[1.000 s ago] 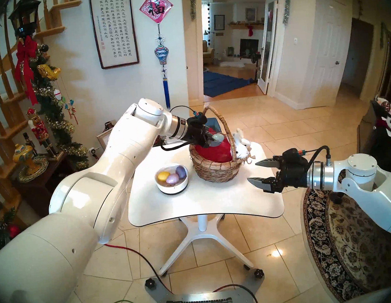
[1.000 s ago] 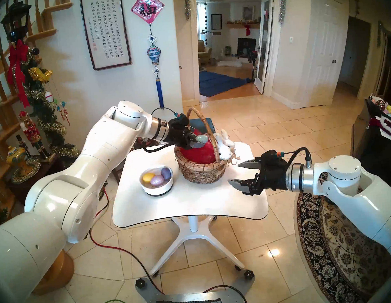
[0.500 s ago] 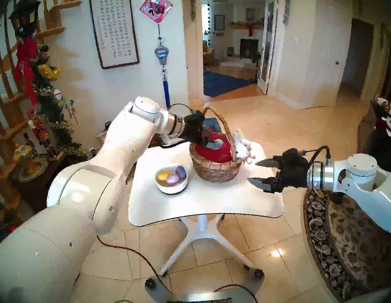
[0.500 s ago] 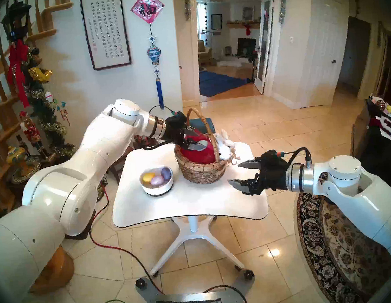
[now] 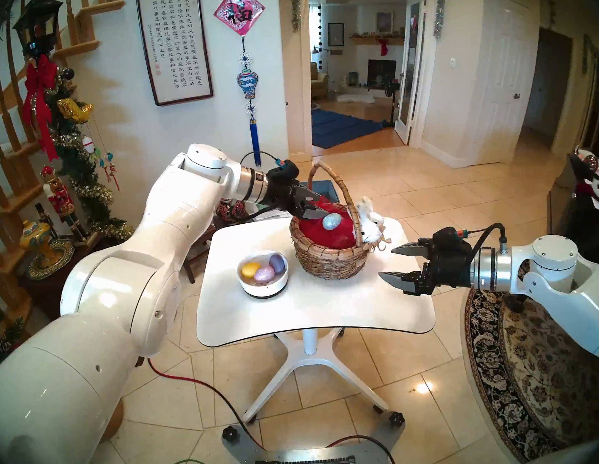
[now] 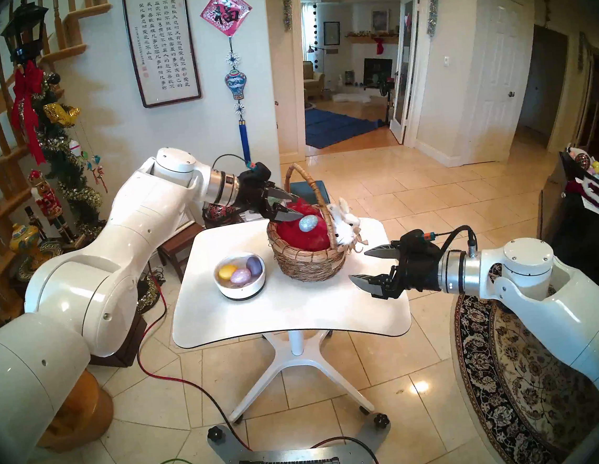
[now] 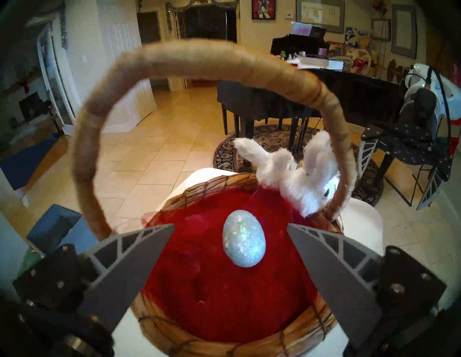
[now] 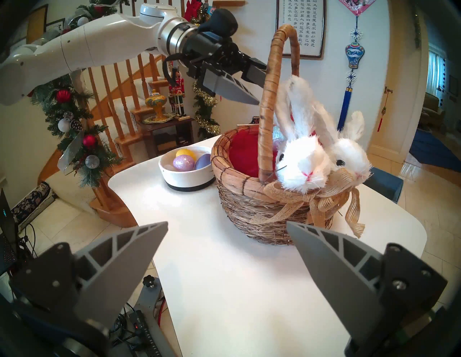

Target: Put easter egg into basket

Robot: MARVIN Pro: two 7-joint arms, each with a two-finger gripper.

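A glittery silver-blue easter egg (image 5: 331, 222) (image 6: 307, 224) (image 7: 244, 238) lies free on the red lining of the woven basket (image 5: 329, 256) (image 6: 308, 261) (image 7: 199, 341) (image 8: 249, 217), under its arched handle (image 7: 189, 53). My left gripper (image 5: 319, 206) (image 6: 297, 208) (image 7: 230, 225) (image 8: 259, 87) hovers open at the basket's back-left rim, just short of the egg, holding nothing. To the basket's right, my right gripper (image 5: 386, 262) (image 6: 358, 264) (image 8: 227, 223) stands open and empty above the table.
A low white bowl (image 5: 265, 286) (image 6: 241, 290) (image 8: 187, 178) with three eggs sits left of the basket on the small white table (image 5: 316, 312). White plush bunnies (image 8: 304, 159) perch on the basket's right rim. Stairs and decorations stand at the left, a dark piano (image 7: 287, 84) at the right.
My left gripper opened and let go of the egg, which now rests on the red lining. The left arm has drawn back to the left. The right arm has not moved.
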